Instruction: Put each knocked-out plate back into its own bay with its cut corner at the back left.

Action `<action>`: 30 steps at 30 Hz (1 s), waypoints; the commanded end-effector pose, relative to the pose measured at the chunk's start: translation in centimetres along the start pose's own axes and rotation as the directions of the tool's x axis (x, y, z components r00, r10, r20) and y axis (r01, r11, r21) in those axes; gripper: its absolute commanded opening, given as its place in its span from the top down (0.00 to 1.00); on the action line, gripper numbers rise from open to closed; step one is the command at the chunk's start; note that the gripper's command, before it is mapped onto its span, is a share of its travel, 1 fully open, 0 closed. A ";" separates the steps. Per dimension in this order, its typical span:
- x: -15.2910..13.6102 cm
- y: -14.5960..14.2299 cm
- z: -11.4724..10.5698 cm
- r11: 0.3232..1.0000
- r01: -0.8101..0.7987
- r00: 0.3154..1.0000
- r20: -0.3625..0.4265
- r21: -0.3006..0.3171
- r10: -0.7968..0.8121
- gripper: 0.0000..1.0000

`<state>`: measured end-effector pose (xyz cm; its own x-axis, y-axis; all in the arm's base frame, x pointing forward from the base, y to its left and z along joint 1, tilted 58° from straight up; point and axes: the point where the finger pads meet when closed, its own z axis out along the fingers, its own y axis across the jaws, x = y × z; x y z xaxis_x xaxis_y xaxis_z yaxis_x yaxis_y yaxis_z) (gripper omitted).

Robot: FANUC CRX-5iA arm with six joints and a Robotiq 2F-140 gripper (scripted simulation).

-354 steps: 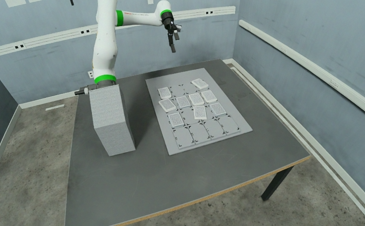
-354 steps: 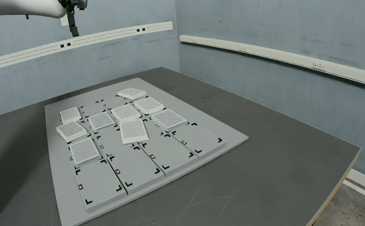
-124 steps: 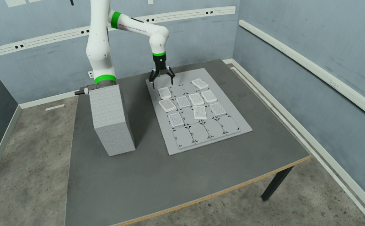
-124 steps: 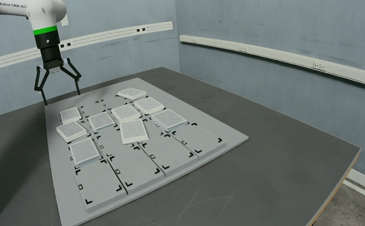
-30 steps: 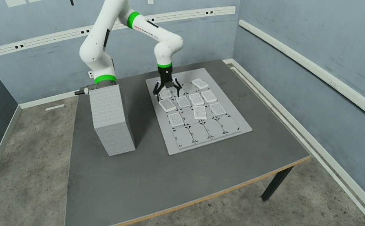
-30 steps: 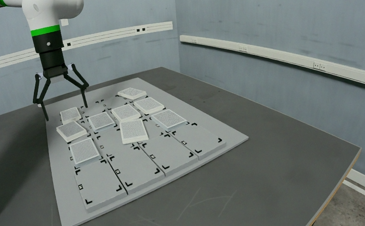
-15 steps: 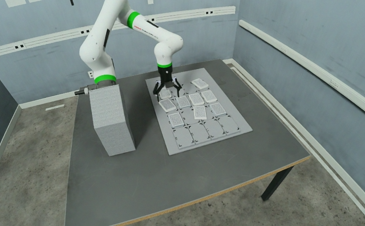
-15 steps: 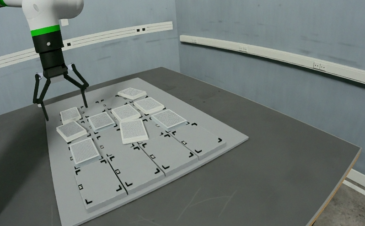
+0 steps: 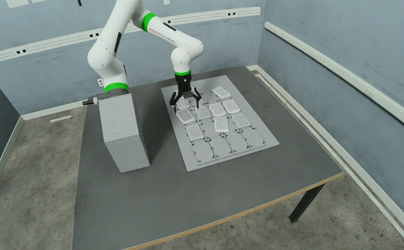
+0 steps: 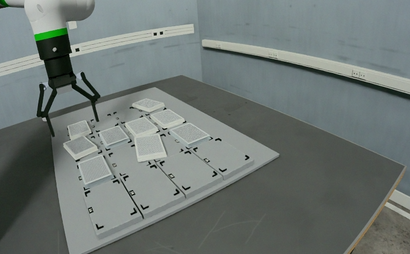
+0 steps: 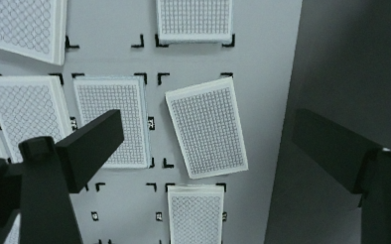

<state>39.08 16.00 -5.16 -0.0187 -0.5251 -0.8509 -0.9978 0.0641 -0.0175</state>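
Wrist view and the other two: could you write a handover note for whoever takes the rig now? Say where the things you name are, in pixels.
Claw [image 9: 186, 109] [image 10: 75, 128] [image 11: 207, 125]: open, holding nothing, above the row 1 plates.
Plate for bay 12 [image 9: 185, 116] [image 10: 80, 147] [image 11: 206, 127]: askew, between the fingers in the wrist view but ungripped.
Plate for bay 33 [image 9: 221, 124] [image 10: 150, 147] [image 11: 24, 25]: turned, out of its corner pieces.
Plate for bay 41 [image 9: 221, 92] [image 10: 148, 104]: askew at the far side.
Done: none of the three.
Left: all three, flat, cut corners back left; bay 12 probably first.
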 end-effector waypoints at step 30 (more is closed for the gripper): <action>11.6 0.0 -0.1 1.000 0.000 1.000 -0.001 0.001 0.000 0.00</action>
<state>38.87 10.63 -13.87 -0.0189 -0.5255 -0.8506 -0.9978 0.0643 -0.0175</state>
